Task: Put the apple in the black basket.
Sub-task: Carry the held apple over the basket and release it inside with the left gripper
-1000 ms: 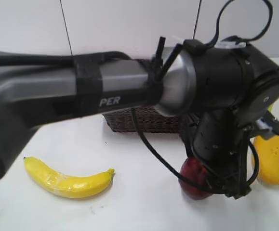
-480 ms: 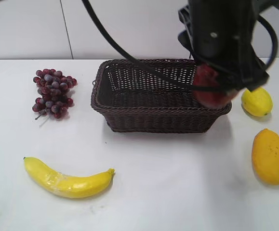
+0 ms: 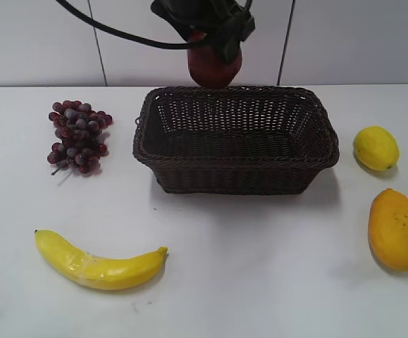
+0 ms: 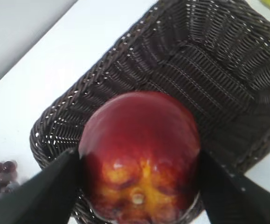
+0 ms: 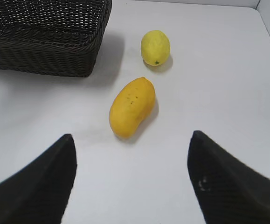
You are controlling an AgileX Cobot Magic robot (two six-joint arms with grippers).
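My left gripper (image 3: 216, 41) is shut on the dark red apple (image 3: 215, 67) and holds it in the air above the far rim of the black basket (image 3: 236, 179). In the left wrist view the apple (image 4: 141, 149) fills the space between the two black fingers (image 4: 41, 191), its yellow stem dimple facing the camera, with the basket (image 4: 209, 70) below it. My right gripper (image 5: 132, 179) is open and empty above bare table, out of the exterior view. The basket corner shows in the right wrist view (image 5: 46, 51).
A grape bunch (image 3: 77, 135) lies left of the basket. A banana (image 3: 98, 264) lies at the front left. A lemon (image 3: 375, 148) and a mango (image 3: 394, 229) lie right of the basket; the right wrist view shows the lemon (image 5: 155, 47) and mango (image 5: 131, 107).
My left arm has lifted the apple from the table at the front right and carried it up and left, from over the basket's right end to above its far rim.
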